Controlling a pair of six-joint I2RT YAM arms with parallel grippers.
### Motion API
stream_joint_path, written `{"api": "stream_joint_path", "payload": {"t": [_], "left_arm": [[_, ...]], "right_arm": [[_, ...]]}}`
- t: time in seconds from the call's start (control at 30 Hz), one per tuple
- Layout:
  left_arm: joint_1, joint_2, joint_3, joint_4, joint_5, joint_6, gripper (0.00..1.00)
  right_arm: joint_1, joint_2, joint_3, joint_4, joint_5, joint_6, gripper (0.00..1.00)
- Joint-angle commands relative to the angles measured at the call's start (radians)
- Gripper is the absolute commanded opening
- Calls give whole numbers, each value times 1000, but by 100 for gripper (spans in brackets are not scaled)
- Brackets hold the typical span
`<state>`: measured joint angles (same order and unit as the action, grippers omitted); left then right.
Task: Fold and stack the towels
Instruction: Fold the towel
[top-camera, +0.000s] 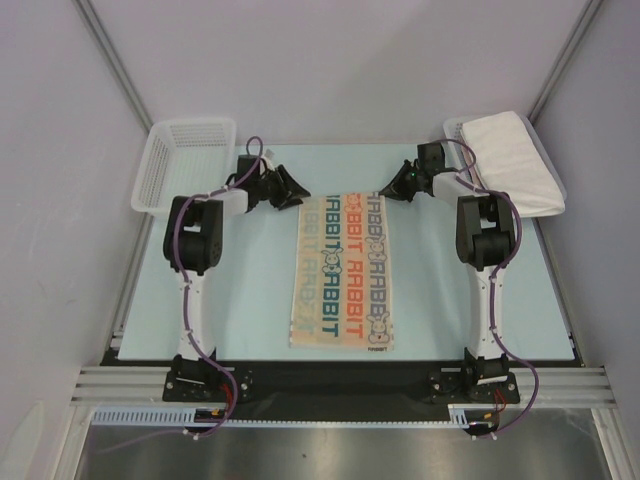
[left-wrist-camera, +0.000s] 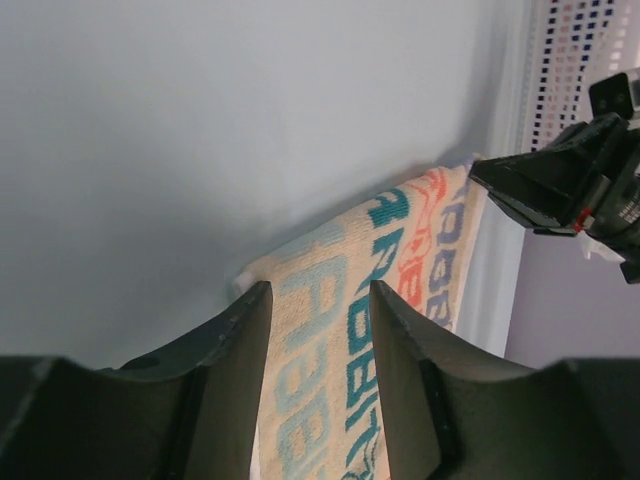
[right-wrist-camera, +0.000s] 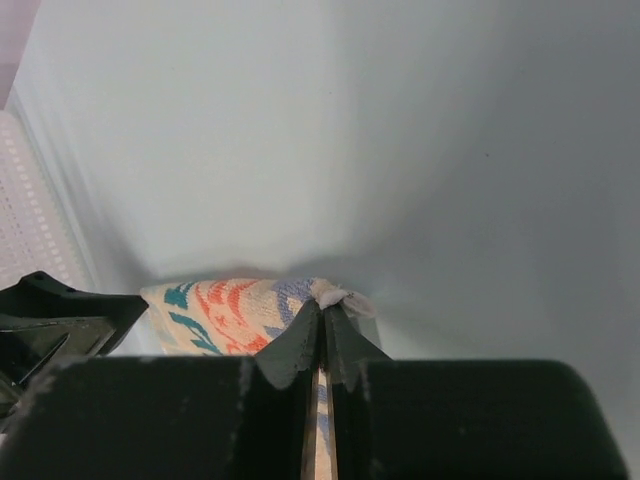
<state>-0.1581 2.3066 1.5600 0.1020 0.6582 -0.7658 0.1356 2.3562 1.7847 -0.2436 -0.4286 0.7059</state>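
1. Right gripper (right-wrist-camera: 322, 335): jaws pinched shut on the far right corner of the RABBIT towel (top-camera: 342, 270).
2. Left gripper (left-wrist-camera: 315, 330): jaws apart, astride the far left corner.
3. RABBIT towel: cream, flat at mid-table; "RABBIT" repeated in teal, blue and orange.
4. Table (top-camera: 250, 300): pale blue-green, matte.
5. Basket (top-camera: 185, 165): white mesh, far left corner.
6. White towel (top-camera: 515, 160): heaped, far right corner.
7. Walls (top-camera: 330, 60): plain pale grey.

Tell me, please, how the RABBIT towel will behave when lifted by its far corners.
Probably floppy: the RABBIT towel bunches where the shut right gripper pinches its corner. Likely light, since it lies thin and flat. Lifted there alone it may skew, as the left gripper is open.
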Motion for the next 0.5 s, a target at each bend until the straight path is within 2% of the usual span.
{"api": "stream_joint_path", "payload": {"t": [0.0, 0.07, 0.2, 0.4, 0.47], "left_arm": [[15, -116, -18, -65, -133, 55, 50], [15, -134, -38, -94, -213, 65, 54], [17, -133, -52, -143, -233, 51, 53], [15, -69, -57, -4, -93, -29, 52], [14, -44, -34, -7, -71, -41, 50]], "right_arm": [[1, -9, 33, -5, -15, -5, 7], [2, -14, 27, -2, -13, -11, 0], [2, -29, 5, 3, -7, -25, 0], [4, -43, -1, 3, -4, -37, 0], [6, -46, 1, 3, -4, -37, 0]]}}
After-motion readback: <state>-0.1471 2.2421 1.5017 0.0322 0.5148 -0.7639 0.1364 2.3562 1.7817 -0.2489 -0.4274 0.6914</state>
